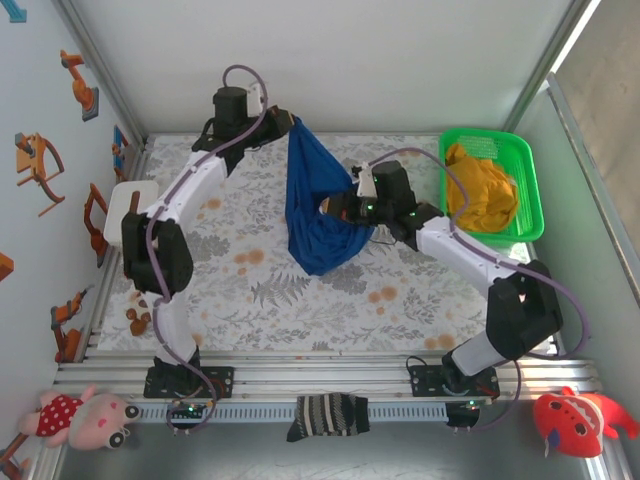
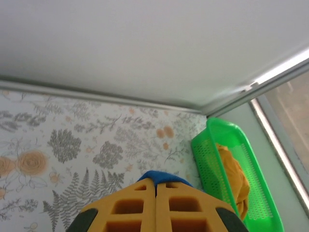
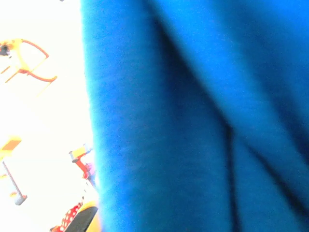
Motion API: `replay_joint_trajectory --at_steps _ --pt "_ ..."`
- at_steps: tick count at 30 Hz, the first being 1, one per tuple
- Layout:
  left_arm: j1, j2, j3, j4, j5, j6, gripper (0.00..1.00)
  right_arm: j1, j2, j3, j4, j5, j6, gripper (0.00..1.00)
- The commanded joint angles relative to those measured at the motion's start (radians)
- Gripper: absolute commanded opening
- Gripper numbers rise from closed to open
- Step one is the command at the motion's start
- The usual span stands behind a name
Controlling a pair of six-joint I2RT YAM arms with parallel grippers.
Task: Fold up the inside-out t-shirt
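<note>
t-shirt (image 1: 312,215) is off the table (image 1: 250,300), hanging as a blue sling between the two grippers, its lowest fold over the middle of the mat. Whether that fold touches the mat, can't tell from above. Lettering and sleeves are lost in the bunching. In the right wrist view the cloth (image 3: 193,121) is a blurred close-up and the left strip is blown out white.

Left gripper (image 1: 283,125) is high near the back wall, arm stretched up and inward. Its fingers (image 2: 130,205) are pressed together with a nub of blue cloth pinched at the tips.

Right gripper (image 1: 333,207) is lower and mid-table, forearm reaching left from a bent elbow. Jaws are closed and the cloth gathers at them, so it has the shirt's right side.

Green basket (image 1: 528,190) with the mustard garment (image 1: 482,190) sits back right, close beside the right forearm. There is open mat front and left. A striped sock (image 1: 328,415) lies on the front rail, well apart.
</note>
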Motion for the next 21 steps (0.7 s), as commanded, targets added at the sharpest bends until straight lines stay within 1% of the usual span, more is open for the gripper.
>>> replay_joint_trajectory --at_steps 1,3,4,6,8,9,11,13,16,18,21 --pt "-0.005 0.113 -0.004 -0.108 0.049 -0.073 0.00 0.002 -0.080 0.098 0.121 -0.084 -0.097 0.00" --pt "-0.002 0.131 -0.065 -0.078 0.062 -0.098 0.00 -0.015 -0.076 0.136 0.194 -0.073 -0.053 0.00" --pt "0.001 0.125 -0.102 -0.054 0.074 -0.107 0.02 -0.025 -0.071 0.142 0.244 -0.061 -0.020 0.00" --pt "0.012 0.082 -0.193 -0.009 0.085 -0.115 0.21 -0.044 -0.059 0.138 0.359 -0.015 0.057 0.00" --pt "0.032 0.008 -0.293 0.045 0.086 -0.117 0.37 -0.058 -0.053 0.121 0.427 0.050 0.109 0.00" --pt "0.046 -0.039 -0.345 0.072 0.084 -0.122 0.43 -0.064 -0.044 0.118 0.443 0.066 0.128 0.00" --pt "0.074 -0.134 -0.432 0.109 0.088 -0.129 0.50 -0.067 -0.029 0.121 0.456 0.090 0.141 0.00" --pt "0.092 -0.233 -0.507 0.125 0.089 -0.127 0.55 -0.067 -0.014 0.123 0.455 0.114 0.150 0.00" --pt "0.087 -0.378 -0.618 0.163 0.073 -0.145 0.59 -0.067 0.009 0.128 0.450 0.128 0.157 0.00" --pt "0.055 -0.459 -0.685 0.196 0.050 -0.161 0.61 -0.067 0.025 0.123 0.448 0.137 0.163 0.00" --pt "-0.035 -0.532 -0.738 0.212 -0.040 -0.136 0.65 -0.067 0.042 0.118 0.444 0.151 0.172 0.00"
